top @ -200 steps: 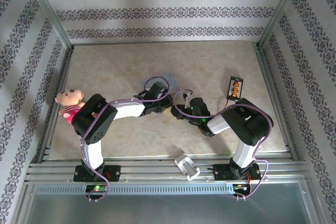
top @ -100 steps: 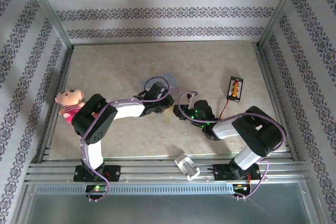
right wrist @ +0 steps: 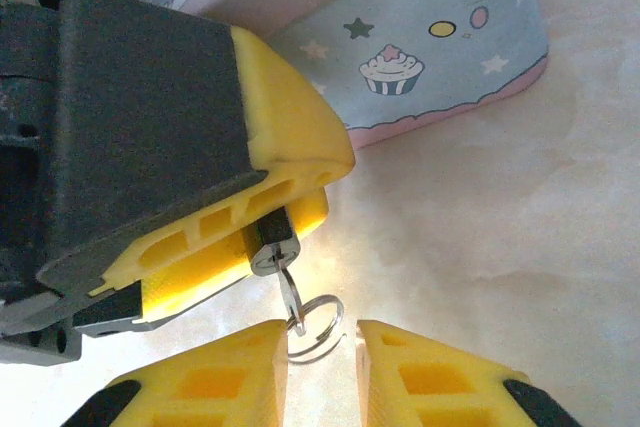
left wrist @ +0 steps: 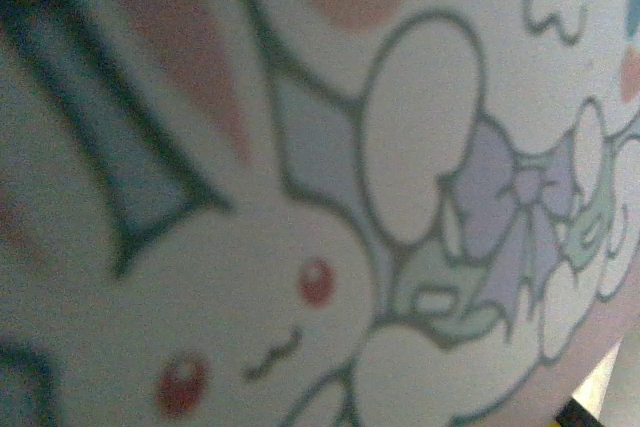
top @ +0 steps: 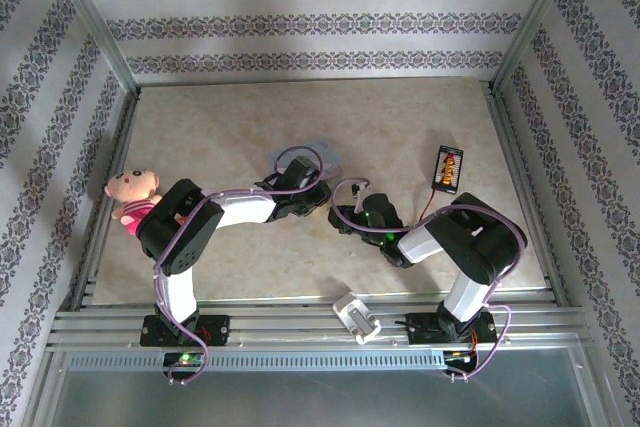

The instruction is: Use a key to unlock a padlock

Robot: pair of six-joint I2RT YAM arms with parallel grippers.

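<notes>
Right hand (right wrist: 320,347): jaws parted, straddling the thin silver key ring (right wrist: 316,327), not pinching it. Left hand (right wrist: 290,217) clamps the tiny dark padlock (right wrist: 268,245) above the beige surface (right wrist: 500,247). Risk: gripping only the loose ring, which swivels, or tugging the padlock free.

The padlock (right wrist: 270,245) shows a small body of dark metal; the wire ring (right wrist: 318,332) hanging from it is thin polished metal; the jaws of the left gripper (right wrist: 300,192) are matt yellow plastic with moulded hollows, set on matt black plastic; the right gripper (right wrist: 322,347) has jaws of the same yellow plastic; the tin box (right wrist: 440,47) looks smooth, printed, softly glossy; the table (right wrist: 520,247) is smooth, pale, marbled, faintly shiny; the doll (top: 130,192) looks like plush cloth.
</notes>
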